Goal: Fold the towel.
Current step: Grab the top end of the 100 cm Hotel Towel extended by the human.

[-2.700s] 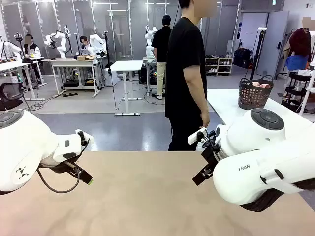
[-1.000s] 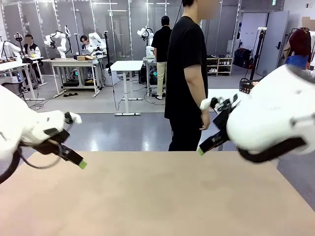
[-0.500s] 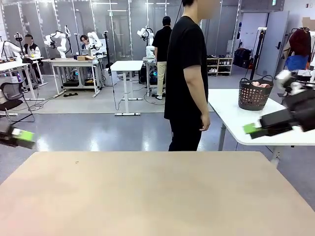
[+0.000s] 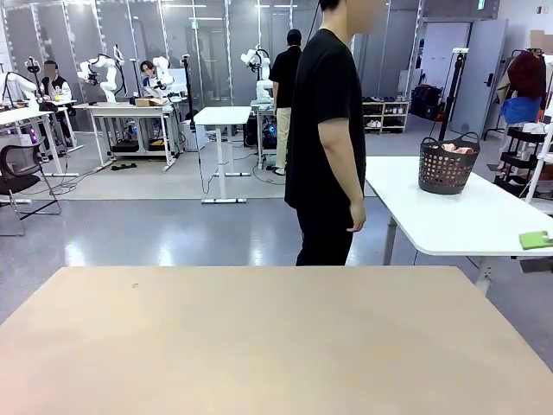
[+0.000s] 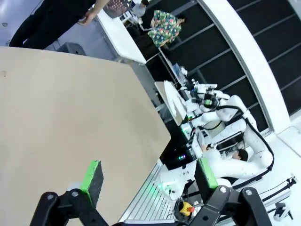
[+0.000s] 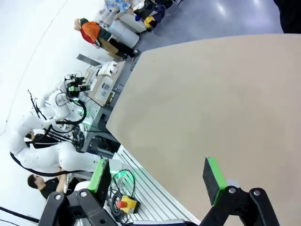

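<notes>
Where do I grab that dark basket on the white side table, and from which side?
By the handle rising above its rim, coming from above: the basket stands upright, its walls flare wide, and pink cloth lies inside. It sits on the white table, apart from the tan table where the left gripper and right gripper hang open, so reach looks doubtful.

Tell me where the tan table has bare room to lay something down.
The whole tan table top is bare, from the near edge to the far edge where the person stands. The left gripper and right gripper, both open, hang by its side edges. The nearest clutter is a basket on the white side table.
</notes>
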`<state>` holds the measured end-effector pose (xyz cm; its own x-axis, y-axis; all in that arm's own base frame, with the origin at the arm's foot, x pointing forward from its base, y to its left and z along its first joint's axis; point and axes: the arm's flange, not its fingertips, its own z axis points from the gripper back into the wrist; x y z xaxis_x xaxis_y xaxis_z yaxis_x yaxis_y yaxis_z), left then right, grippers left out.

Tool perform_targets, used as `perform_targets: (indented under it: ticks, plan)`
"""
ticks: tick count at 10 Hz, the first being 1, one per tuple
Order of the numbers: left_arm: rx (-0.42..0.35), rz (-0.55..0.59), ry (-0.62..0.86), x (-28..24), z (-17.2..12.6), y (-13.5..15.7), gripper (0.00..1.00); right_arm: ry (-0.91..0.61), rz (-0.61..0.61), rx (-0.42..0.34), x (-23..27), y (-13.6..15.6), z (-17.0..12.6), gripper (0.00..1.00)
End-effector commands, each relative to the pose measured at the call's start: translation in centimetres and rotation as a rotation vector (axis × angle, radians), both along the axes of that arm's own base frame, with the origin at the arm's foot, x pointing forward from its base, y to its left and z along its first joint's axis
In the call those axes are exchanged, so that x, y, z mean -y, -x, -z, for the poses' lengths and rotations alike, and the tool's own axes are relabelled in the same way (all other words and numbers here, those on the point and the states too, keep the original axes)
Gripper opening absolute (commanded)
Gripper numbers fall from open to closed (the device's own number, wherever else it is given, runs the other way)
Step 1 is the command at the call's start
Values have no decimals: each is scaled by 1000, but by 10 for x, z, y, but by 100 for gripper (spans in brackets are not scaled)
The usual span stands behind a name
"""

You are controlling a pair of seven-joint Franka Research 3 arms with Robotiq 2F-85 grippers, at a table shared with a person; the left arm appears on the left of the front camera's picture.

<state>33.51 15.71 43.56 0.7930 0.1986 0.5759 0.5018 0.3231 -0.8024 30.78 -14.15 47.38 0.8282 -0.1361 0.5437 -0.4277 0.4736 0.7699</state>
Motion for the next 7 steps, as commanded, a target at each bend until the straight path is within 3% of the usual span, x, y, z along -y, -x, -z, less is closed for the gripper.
perform_targets:
  ticks: [1,7]
  plan:
    - [12,10,36,-2,-2,-8,100,-50,4,9,4,-4,5,100]
    - [-19,-13,34,-2,4,-4,100,-63,21,-24,10,0,12,100]
